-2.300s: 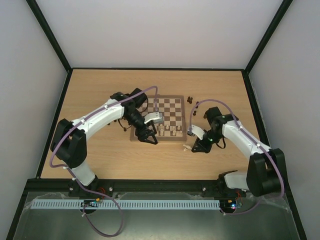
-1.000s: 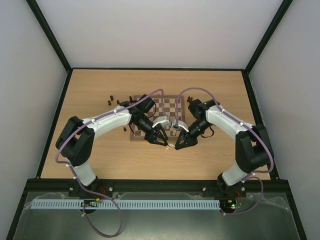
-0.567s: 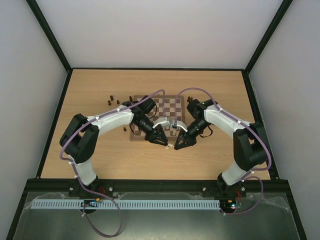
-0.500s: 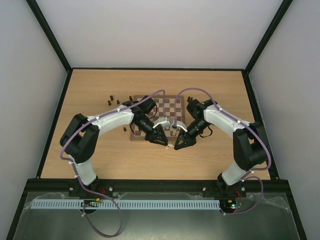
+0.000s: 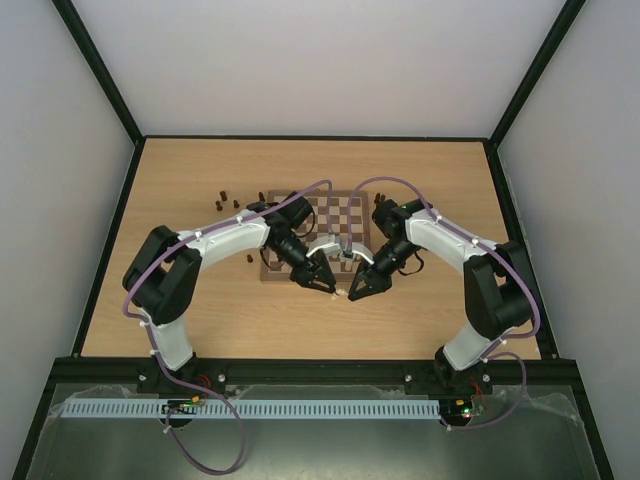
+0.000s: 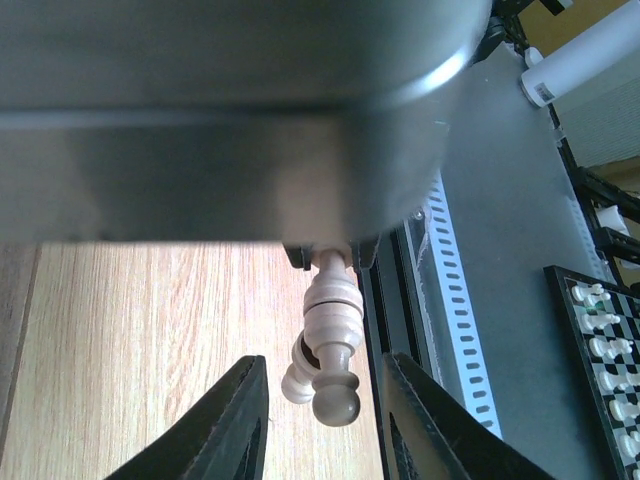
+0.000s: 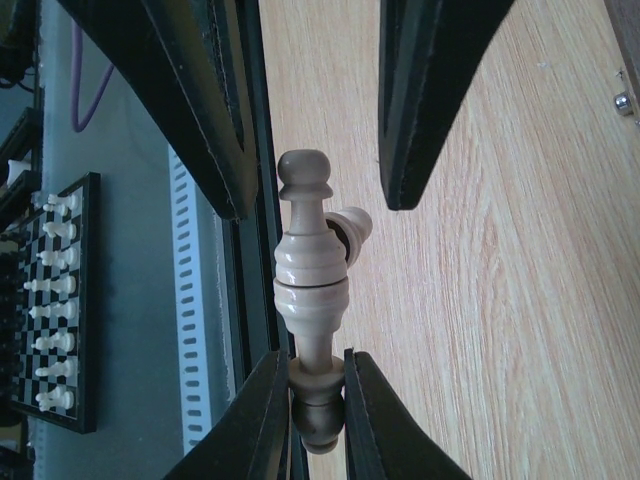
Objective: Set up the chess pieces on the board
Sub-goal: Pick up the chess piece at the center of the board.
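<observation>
From above, the two arms that a couple of seconds ago worked apart, one over the near left corner of the board (image 5: 345, 208) and one off its right side, now meet nose to nose just off the board's near edge, hardly shifted in the last half second. Each arm bows outward from its base and bends back in across a near corner of the board, wrists tipped down toward one another. The left gripper (image 5: 330, 288) and right gripper (image 5: 355, 293) almost touch, with a pale piece (image 5: 343, 292) between them over the bare tabletop (image 5: 420, 180). A few dark pieces (image 5: 222, 196) stand on the tabletop well off the board's left side, and the arms hide much of the board's near rows. From the left wrist, the left gripper (image 6: 325, 362) stands released, its fingers (image 6: 240, 420) spread either side of the pale piece's (image 6: 335, 325) head without touching it. The right gripper (image 6: 330, 262) grasps the piece's far end under a blurred grey bulk that fills the top. A second pale piece (image 6: 296, 378) lies behind, and a slotted white strip (image 6: 455, 330) runs past. From the right wrist, the right gripper (image 7: 312, 365) is clenched on the pale piece's (image 7: 308, 285) near knobbed end, the other end pointing between the left gripper's (image 7: 320, 205) parted fingers (image 7: 200, 100), the second pale piece (image 7: 353, 226) on the wood beyond.
</observation>
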Action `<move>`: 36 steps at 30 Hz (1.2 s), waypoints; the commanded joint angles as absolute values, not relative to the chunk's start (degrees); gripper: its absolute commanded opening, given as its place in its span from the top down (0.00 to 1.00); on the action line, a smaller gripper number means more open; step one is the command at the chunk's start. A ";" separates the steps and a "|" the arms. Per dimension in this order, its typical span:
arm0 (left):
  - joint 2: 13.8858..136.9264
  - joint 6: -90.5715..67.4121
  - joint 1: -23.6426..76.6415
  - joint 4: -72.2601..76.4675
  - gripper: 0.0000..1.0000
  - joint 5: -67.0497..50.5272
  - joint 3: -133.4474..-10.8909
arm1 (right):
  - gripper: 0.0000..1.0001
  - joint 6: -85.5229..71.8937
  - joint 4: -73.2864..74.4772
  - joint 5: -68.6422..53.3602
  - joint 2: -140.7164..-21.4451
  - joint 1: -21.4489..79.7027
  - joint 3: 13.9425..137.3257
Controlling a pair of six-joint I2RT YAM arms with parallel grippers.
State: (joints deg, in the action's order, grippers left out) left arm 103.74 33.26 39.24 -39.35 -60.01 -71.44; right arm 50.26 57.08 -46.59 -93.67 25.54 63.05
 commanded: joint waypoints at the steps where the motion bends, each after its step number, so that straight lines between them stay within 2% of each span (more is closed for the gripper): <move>1: 105.42 35.63 40.72 -42.36 0.68 -60.41 -72.16 | 0.93 49.74 56.26 -49.23 -94.11 25.75 65.21; 10: 107.02 35.73 41.54 -42.92 0.84 -59.46 -72.74 | 0.93 49.69 56.15 -49.78 -94.11 25.71 65.48; 16: 107.66 36.71 41.66 -44.64 0.92 -59.47 -73.44 | 0.93 49.18 55.54 -49.47 -93.91 25.72 65.52; 36: 108.02 39.05 40.68 -47.62 0.95 -57.25 -73.09 | 0.94 46.71 51.74 -44.26 -91.68 25.66 60.58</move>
